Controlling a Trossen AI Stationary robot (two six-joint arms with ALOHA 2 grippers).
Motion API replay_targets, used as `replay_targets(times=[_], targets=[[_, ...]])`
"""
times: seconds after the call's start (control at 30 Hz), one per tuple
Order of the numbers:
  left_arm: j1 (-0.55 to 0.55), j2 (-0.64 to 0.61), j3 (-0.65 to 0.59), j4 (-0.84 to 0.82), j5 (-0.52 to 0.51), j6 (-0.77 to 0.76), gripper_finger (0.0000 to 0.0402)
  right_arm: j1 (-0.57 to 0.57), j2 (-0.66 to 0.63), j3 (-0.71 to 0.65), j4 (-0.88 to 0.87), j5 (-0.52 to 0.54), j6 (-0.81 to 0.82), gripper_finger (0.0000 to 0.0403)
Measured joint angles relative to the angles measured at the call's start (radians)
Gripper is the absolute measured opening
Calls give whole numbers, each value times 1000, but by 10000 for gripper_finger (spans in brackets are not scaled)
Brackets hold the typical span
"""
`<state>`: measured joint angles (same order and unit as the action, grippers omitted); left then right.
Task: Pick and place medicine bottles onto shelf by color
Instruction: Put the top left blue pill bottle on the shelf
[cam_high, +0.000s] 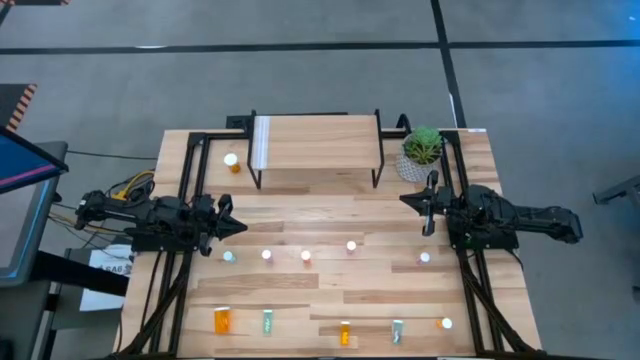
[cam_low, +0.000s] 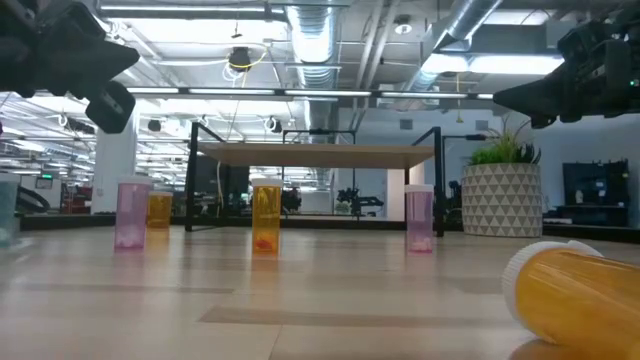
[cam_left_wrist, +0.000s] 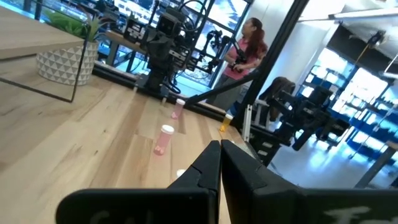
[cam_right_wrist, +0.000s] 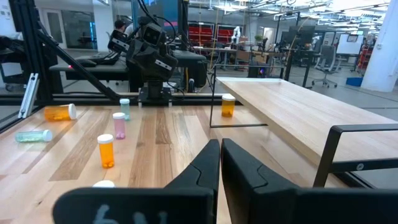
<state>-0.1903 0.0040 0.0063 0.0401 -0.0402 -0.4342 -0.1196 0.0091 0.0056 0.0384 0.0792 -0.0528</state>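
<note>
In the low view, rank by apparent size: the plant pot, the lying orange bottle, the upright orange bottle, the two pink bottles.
1. Lying orange bottle, though nearest the camera, so unsure.
2. Plant pot.
3. Upright orange bottle and the pink bottles look alike.

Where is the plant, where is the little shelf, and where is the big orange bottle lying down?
potted plant (cam_high: 422, 147), high view, on its green leaves.
shelf (cam_high: 315, 140), high view, on the middle of its wood top.
orange bottle lying on its side (cam_low: 580, 295), low view, on its orange body.
</note>
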Motion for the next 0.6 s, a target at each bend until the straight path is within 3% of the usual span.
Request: replay_targets(times=[0.37, 0.6], targets=[[0, 0, 0, 6, -55, -28, 0, 0, 0, 0, 0, 0, 0, 40], [1, 0, 2, 25, -167, -15, 0, 0, 0, 0, 0, 0, 0, 40]])
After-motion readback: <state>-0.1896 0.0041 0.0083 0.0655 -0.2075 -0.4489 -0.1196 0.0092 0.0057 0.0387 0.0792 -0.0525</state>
